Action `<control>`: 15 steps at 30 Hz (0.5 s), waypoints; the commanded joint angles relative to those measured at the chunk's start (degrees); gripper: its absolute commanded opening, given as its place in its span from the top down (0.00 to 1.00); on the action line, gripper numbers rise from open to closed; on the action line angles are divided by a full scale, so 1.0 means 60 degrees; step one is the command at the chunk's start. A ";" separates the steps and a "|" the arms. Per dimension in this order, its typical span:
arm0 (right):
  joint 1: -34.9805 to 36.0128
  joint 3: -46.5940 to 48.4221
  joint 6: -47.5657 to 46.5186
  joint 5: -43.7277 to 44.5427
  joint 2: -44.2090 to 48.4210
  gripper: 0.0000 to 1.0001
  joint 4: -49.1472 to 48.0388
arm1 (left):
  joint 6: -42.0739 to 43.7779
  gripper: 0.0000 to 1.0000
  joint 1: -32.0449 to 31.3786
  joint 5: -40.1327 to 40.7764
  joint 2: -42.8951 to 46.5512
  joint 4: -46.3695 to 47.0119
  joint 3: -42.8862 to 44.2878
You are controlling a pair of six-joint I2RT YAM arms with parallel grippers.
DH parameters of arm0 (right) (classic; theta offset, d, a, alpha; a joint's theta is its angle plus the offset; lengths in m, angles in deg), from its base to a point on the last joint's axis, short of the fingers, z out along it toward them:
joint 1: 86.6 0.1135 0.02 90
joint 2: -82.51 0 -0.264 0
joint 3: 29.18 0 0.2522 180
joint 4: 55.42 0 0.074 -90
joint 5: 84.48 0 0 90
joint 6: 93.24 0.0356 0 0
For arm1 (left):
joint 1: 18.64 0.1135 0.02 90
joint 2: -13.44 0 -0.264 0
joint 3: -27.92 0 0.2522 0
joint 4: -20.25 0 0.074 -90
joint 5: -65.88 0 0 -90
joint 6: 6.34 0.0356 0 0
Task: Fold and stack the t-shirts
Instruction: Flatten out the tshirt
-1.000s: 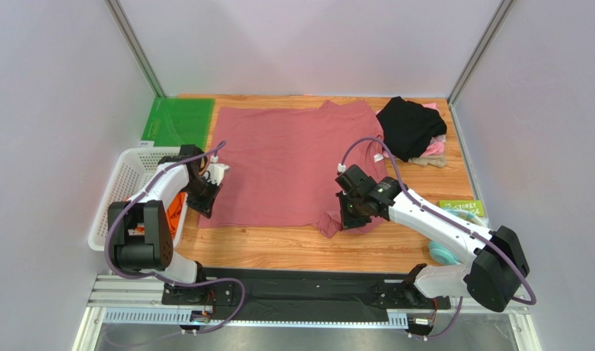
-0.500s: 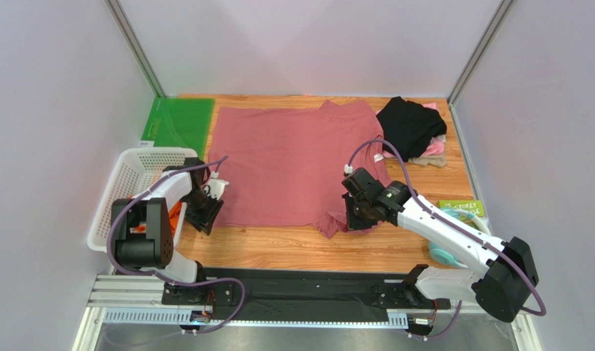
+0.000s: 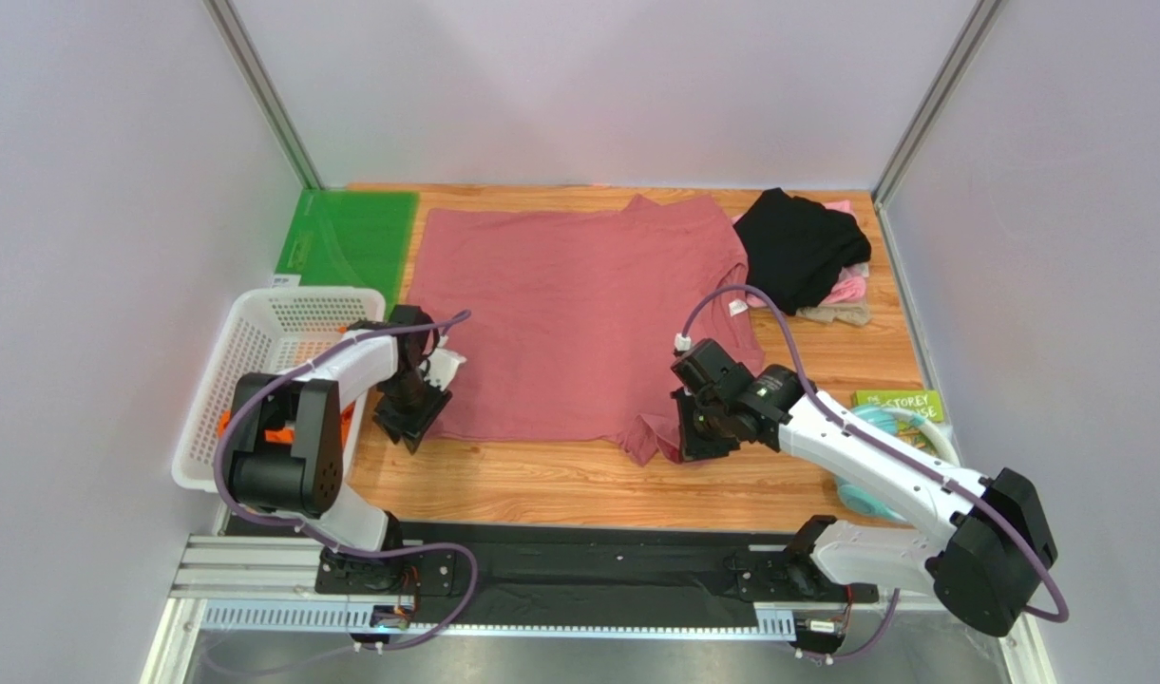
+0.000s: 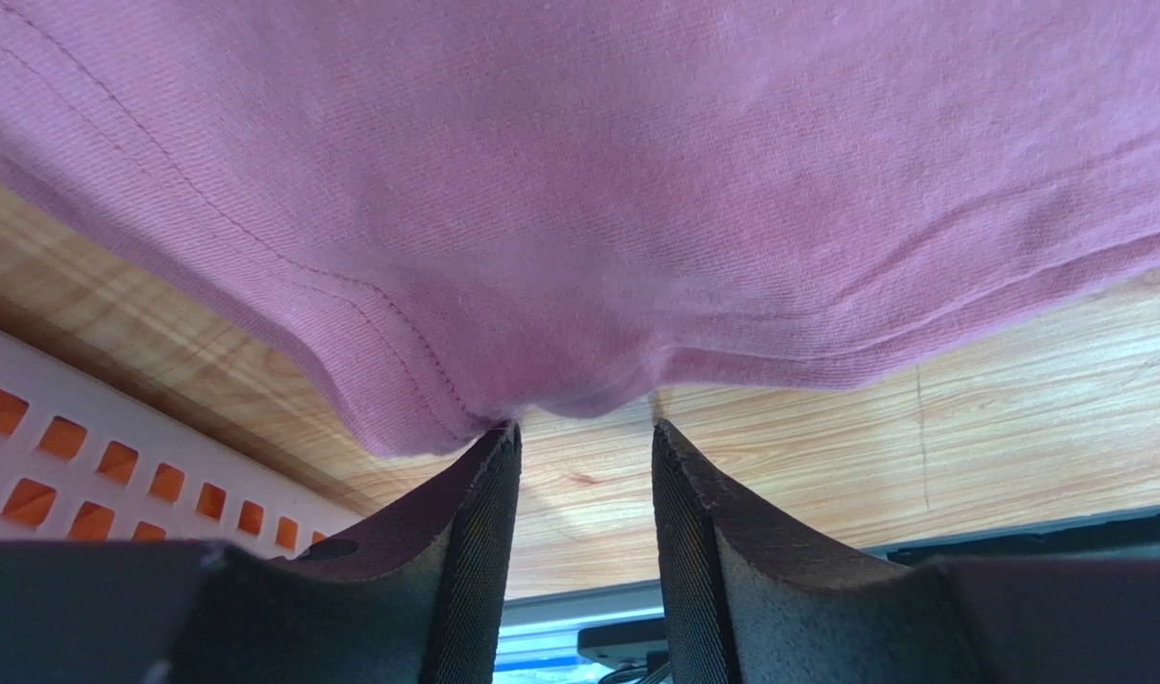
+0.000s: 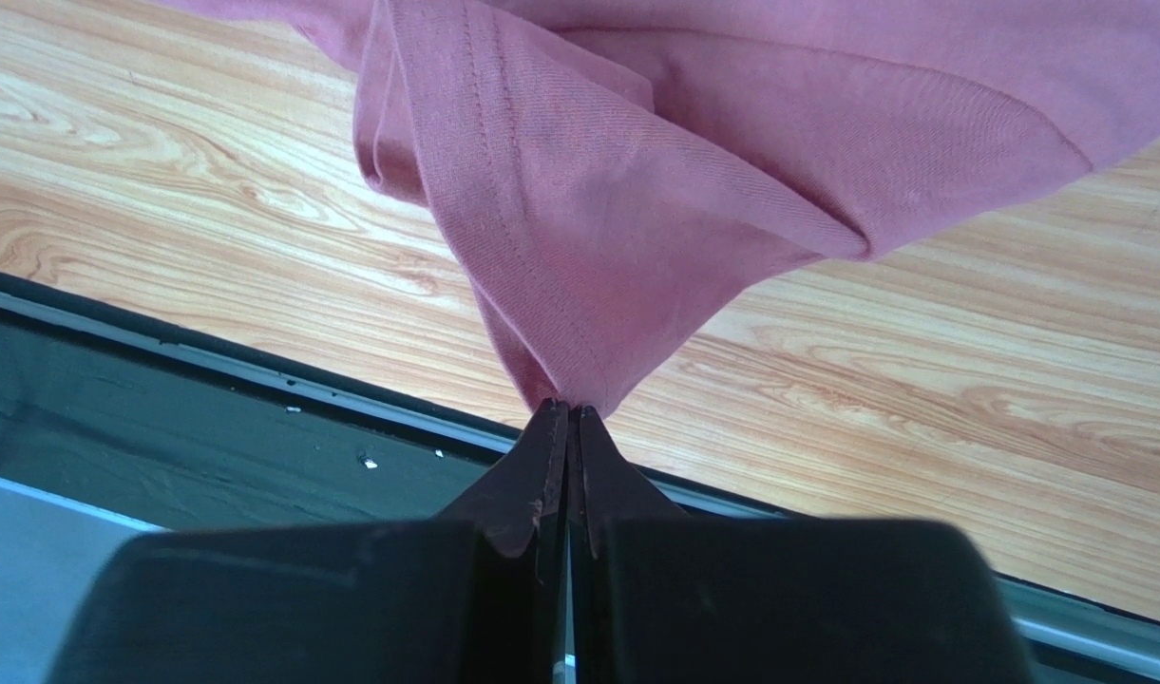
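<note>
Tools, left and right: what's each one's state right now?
Left tool: open, shirt hem at its tips, not gripped.
Right tool: closed on the shirt.

Pale lilac walls [image 3: 585, 86], wooden table [image 3: 543, 480]

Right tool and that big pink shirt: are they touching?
Touching. The right wrist view shows the right tool clamped shut on a pinched fold of the dusty-rose t-shirt.
</note>
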 commanded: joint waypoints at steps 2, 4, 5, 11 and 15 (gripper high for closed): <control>-0.0047 -0.0193 -0.0058 -0.0404 0.0265 1.00 -0.0524 | -0.0332 0.53 -0.0055 0.0311 0.0158 0.0127 0.0314; -0.0062 -0.0222 -0.0072 -0.0419 0.0265 1.00 -0.0539 | -0.0347 0.53 -0.0055 0.0413 0.0230 0.0098 0.0329; -0.0062 -0.0237 -0.0087 -0.0448 0.0280 1.00 -0.0539 | -0.0347 0.53 -0.0055 0.0414 0.0289 0.0069 0.0344; -0.0062 -0.0193 -0.0175 -0.0507 0.0236 1.00 -0.0539 | -0.0508 0.53 -0.0099 0.0589 0.0538 -0.0414 0.0826; -0.0062 -0.0120 -0.0175 -0.0521 0.0177 1.00 -0.0568 | -0.0464 0.53 -0.0231 0.0882 0.0641 -0.0532 0.1033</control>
